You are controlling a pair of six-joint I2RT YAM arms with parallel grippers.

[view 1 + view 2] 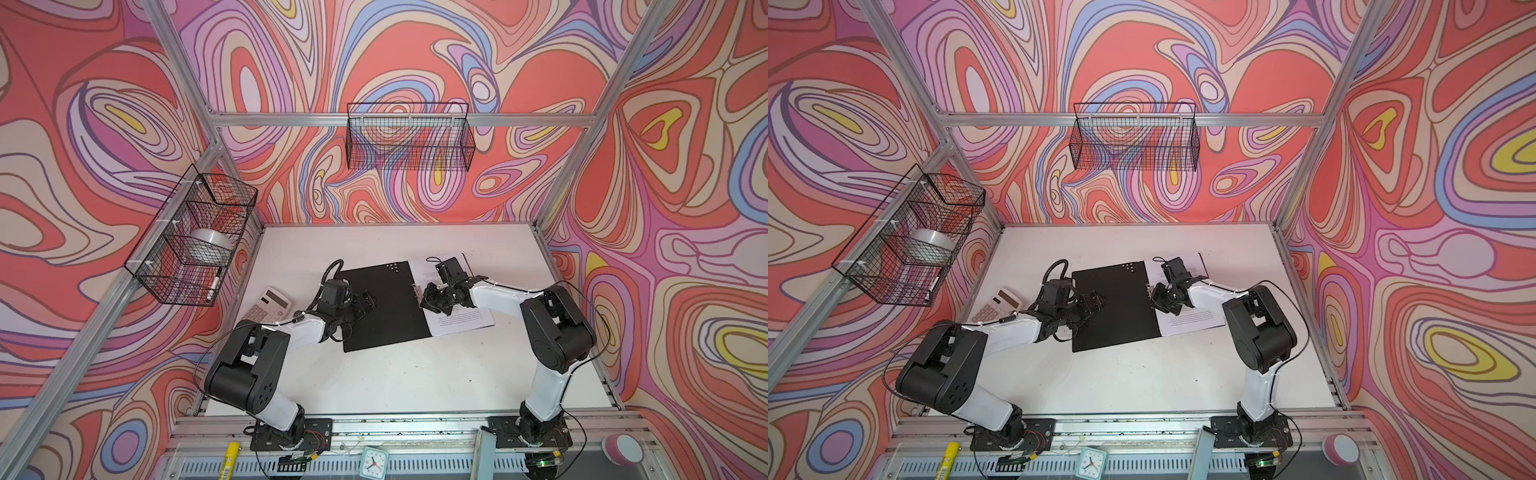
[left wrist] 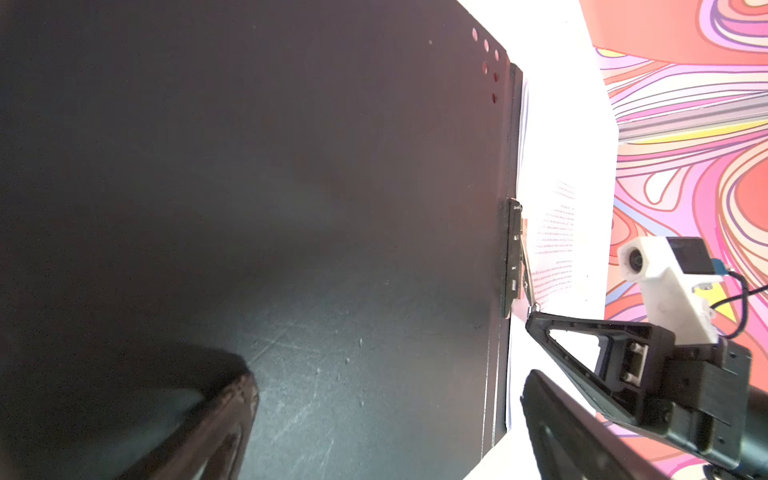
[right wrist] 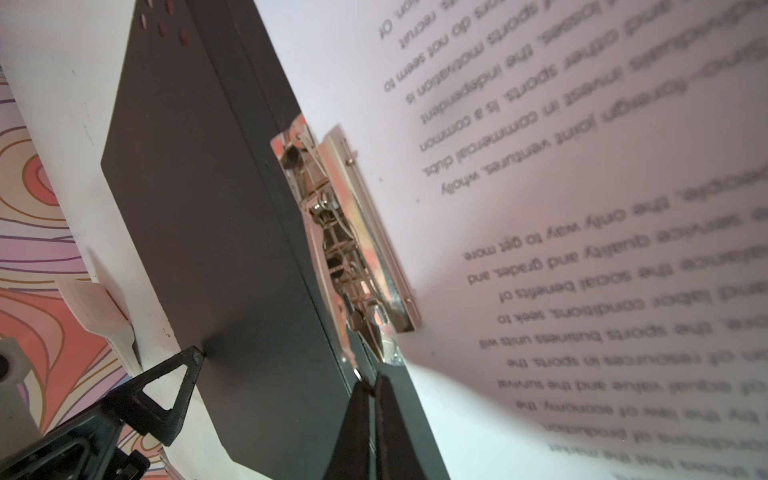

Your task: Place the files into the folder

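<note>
Here, the folder [image 1: 386, 324] lies open on the white desk [image 1: 415, 374] with its matt black inside facing up. In the left wrist view that board shows fine scratches and a cluster of small round holes [image 2: 485, 68] near one corner, with red showing through them. The files [image 1: 461, 326] are smooth white sheets printed with blocks of small black text. They lie flat on the folder's right half, and several thin sheet edges show along the spine. Down the spine runs the metal clip [image 3: 353, 232], a narrow, shiny pressed-steel bar with wire springs, its long plate at the paper's inner edge.

The right hand [image 3: 370, 384] has its two slim black fingers pressed together. Their tips are at the near end of the clip, where a thin wire loop sticks out; whether they pinch that loop I cannot tell. The left hand [image 1: 365, 305] stands spread wide over the bare black half. Its fingers [image 3: 183, 374] are open triangular frames of rough black plastic, and one tip rests against the board. A beige calculator [image 1: 268, 307] with pale keys lies on the desk, near the folder on its left.
</note>
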